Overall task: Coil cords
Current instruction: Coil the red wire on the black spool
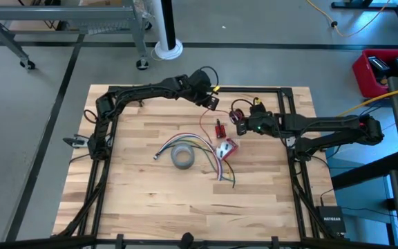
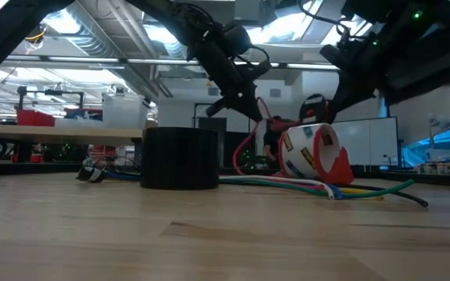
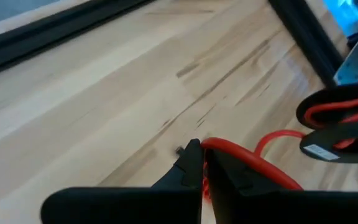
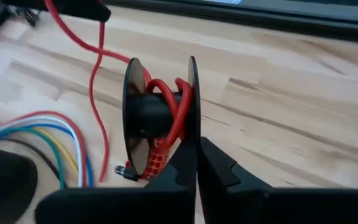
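A thin red wire runs from a small black spool, where a few turns lie around the core. My right gripper, at the table's far right, is shut on the spool. Just left of it, near the far edge, my left gripper is shut on the red wire. A bundle of coloured cords lies flat on the table's middle, in front of both grippers. My left gripper pinches the red wire between its two fingertips, slanting down from the far left. The wire lies across the fingers. One run goes slack to the spool; the other hangs down to the table. My right gripper pinches the rim of one spool flange between its two fingertips, coming from the table's right and slanting down. The spool is lifted clear of the table, its axle roughly level.
A grey tape roll lies near the middle, with a red and white tape roll to its right. A small red object lies under the grippers. A black frame borders the table; the near half is bare wood.
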You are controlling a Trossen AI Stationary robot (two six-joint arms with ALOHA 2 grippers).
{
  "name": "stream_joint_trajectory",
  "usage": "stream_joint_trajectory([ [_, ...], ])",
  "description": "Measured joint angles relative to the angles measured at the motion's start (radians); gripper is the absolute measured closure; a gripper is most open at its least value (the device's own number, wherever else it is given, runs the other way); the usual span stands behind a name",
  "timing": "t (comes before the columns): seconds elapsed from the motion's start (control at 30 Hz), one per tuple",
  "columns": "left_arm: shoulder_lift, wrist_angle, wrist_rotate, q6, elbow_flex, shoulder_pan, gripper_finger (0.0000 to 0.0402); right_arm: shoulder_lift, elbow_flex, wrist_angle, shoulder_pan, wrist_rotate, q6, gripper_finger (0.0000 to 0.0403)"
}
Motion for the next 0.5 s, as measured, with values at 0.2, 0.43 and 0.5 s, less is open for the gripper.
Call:
stream_joint_trajectory([
  [0.2, 0.0, 0.15, 0.002, -0.137, 0.0, 0.007, 0.0401, 0.0, 0.015, -0.051, 0.0, -0.003, -0.048, 0.0402],
  [0.43, 0.0, 0.396, -0.035, -0.293, 0.0, 0.002, 0.0401, 0.0, 0.015, -0.09, 0.0, -0.02, -0.074, 0.0402],
  [0.5, 0.0, 0.445, -0.061, -0.317, 0.0, -0.004, 0.0401, 0.0, 0.015, -0.089, 0.0, -0.02, -0.086, 0.0401],
])
